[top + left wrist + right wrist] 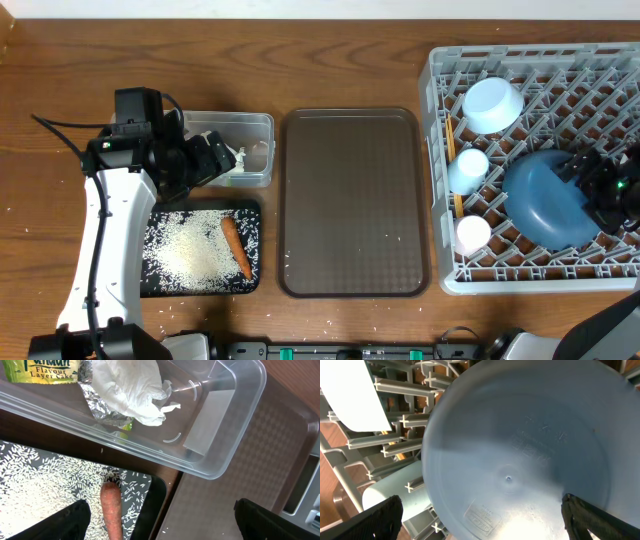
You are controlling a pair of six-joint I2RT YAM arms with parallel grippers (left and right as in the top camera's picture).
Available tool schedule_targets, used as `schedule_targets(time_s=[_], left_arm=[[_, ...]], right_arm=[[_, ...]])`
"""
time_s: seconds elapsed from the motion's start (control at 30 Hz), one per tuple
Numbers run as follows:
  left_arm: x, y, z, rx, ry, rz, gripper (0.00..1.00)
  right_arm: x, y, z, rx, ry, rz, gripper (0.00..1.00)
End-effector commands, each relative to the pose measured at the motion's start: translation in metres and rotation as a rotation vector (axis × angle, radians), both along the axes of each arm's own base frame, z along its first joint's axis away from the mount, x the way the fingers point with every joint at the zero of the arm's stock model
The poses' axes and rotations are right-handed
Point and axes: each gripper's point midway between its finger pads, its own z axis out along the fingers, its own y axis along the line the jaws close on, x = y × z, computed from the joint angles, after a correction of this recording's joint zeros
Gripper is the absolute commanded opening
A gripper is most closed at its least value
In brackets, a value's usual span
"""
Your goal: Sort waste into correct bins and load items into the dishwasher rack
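Dark-blue plate tilted in grey rack, underside showing

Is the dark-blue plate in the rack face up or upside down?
Upside down: the dark-blue plate rests on the dishwasher rack pegs, its moulded underside markings facing the right wrist camera.

Left tool and right tool, jaws of both wide apart.
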Motion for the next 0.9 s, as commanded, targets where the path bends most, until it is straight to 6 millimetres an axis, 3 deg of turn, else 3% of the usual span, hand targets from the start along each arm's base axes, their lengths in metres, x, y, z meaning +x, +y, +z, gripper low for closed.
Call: schedule_targets(time_s=[0.0,0.57,0.7,0.87], left_arm=[[0.0,0.003,0.001,0.012,-0.003,-0.002,0.94],[0.0,0.003,0.001,0.012,-0.003,-0.002,0.96],[0.0,0.003,0.001,0.013,-0.003,-0.002,0.94],[0.0,0.003,0.001,0.012,-0.003,-0.002,0.94]], right_arm=[[0.004,0.003,0.006,-0.002,-0.019,0.016,0.99],[0.004,0.003,0.002,0.002,-0.007,0.015,0.99],[0.003,0.004,0.015,-0.023,-0.043,0.015,0.99],[-0.001,0.007,0.049,-0.089,-0.133,0.016,0.99]])
